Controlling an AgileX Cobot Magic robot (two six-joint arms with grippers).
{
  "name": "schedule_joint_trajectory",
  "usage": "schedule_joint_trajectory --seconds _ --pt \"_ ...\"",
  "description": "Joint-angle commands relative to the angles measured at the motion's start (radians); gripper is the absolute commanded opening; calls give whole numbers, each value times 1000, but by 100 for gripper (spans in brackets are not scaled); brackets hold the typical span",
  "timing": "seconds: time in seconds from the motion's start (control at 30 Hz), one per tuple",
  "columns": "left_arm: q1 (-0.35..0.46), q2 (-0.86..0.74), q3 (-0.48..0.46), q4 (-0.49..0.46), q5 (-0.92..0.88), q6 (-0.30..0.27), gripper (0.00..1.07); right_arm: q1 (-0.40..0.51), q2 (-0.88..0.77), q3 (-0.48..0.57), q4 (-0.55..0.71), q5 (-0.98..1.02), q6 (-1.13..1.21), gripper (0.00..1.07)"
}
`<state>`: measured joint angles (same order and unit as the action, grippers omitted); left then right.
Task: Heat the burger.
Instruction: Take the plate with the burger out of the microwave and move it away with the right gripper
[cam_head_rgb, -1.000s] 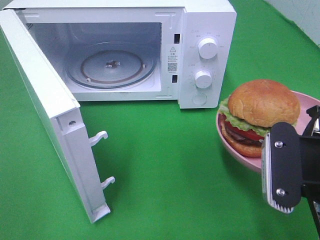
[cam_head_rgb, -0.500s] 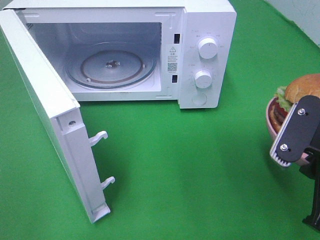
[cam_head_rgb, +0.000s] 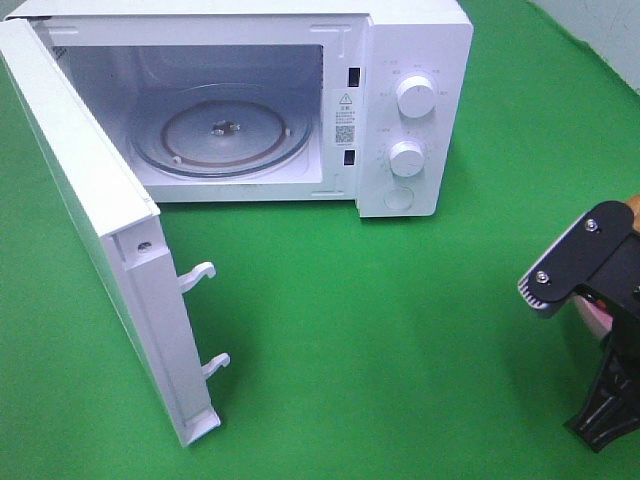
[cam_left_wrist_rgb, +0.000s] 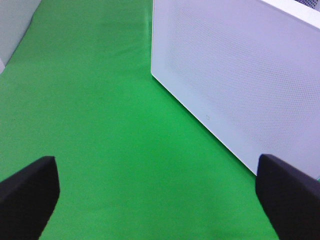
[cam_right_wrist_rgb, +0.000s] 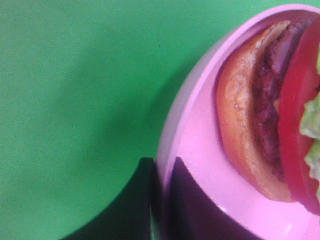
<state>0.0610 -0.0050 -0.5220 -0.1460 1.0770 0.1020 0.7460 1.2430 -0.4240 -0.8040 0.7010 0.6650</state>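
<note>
My right hand (cam_right_wrist_rgb: 162, 200) is pinched on the rim of the round pink plate (cam_right_wrist_rgb: 190, 120) carrying the layered golden-bun burger (cam_right_wrist_rgb: 260, 115). The open white microwave (cam_head_rgb: 410, 60) lies far-left; my left hand (cam_left_wrist_rgb: 160, 195) hangs released.

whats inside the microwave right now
Inside the open microwave only the glass turntable shows, nothing on it. The door hides part of the left wall.
</note>
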Motion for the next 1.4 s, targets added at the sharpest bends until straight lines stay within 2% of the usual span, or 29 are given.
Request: schedule_joint_trajectory --seconds 0.03,0.2,0.27,0.47,0.57,1.4 --pt "4 -5 5 -1 -6 -5 102 1 66 -28 -69 10 102 0" --pt "4 -5 5 -1 -6 -5 102 1 145 -90 -88 19 197 0" --pt "4 -5 5 -1 -6 -5 102 1 222 -157 -112 42 274 0" --pt "4 -5 5 -1 -6 -5 102 0 319 -225 -115 93 318 0" --pt "4 -5 5 -1 -6 -5 102 -28 367 -262 -110 99 320 0" --pt "4 -5 5 -1 -6 -5 102 -295 437 -260 -110 33 345 3"
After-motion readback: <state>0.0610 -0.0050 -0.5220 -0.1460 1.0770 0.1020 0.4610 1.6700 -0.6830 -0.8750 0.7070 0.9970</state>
